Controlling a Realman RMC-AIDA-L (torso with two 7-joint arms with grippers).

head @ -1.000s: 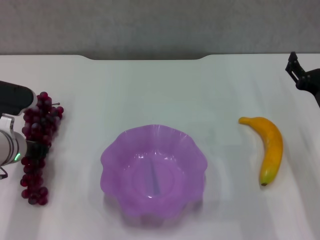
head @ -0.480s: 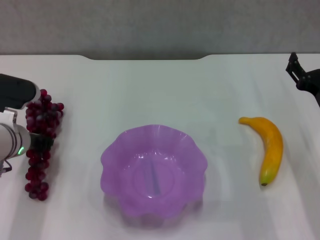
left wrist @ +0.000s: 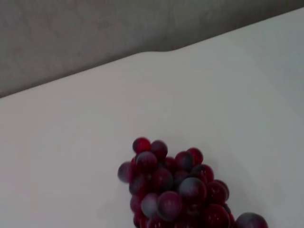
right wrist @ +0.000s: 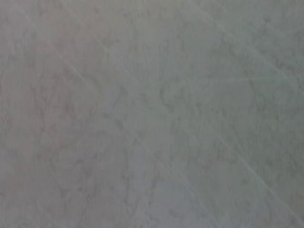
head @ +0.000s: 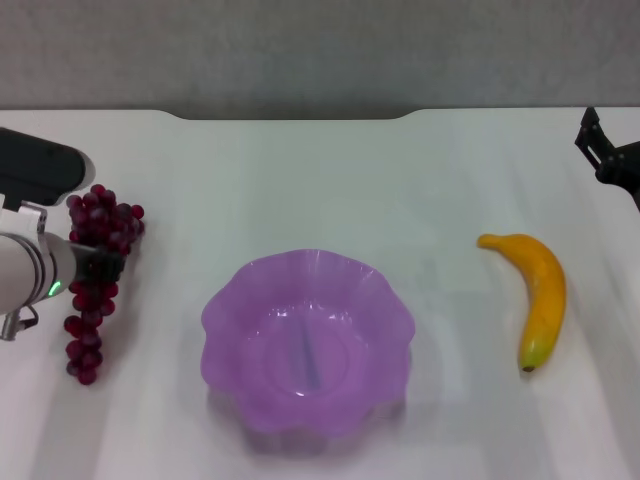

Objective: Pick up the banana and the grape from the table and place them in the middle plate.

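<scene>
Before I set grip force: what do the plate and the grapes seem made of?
The middle plate looks like thin translucent purple plastic: light passes through its wavy rim. The grape bunch is glossy dark red, possibly artificial; the look leaves that open.

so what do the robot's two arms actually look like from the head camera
The left arm's hand sits on a rounded white-silver wrist section with a small green light, a thin grey cable below it and a matte black housing above. The right arm's hand shows only as black, angular parts with a pointed tip at the frame's edge.
</scene>
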